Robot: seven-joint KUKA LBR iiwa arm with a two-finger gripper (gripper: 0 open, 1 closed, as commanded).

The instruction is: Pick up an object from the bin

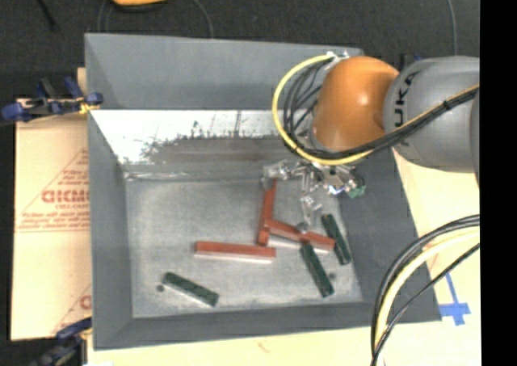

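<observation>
The arm (pixel 436 114) comes in from the right, and its orange cover (pixel 351 102) hangs over the right side of the bin (pixel 194 211). The pincer (pixel 311 199) sits low over a little cluster of bars there. Honestly can't tell if it's spread or pressed together.

Right below it is a short red bar (pixel 300 235), lying slanted on the bin floor. Its left end meets a 2nd red bar (pixel 266 209) that runs toward the back wall. A long red bar (pixel 234 251) lies flat to the left, its end touching that same corner.

Then 3 green ones:
- The right green bar (pixel 337 239) is just beside the short red bar.
- The lower green bar (pixel 317 269) is just in front of it.
- The far green bar (pixel 190 289) is well apart, near the front left.
</observation>
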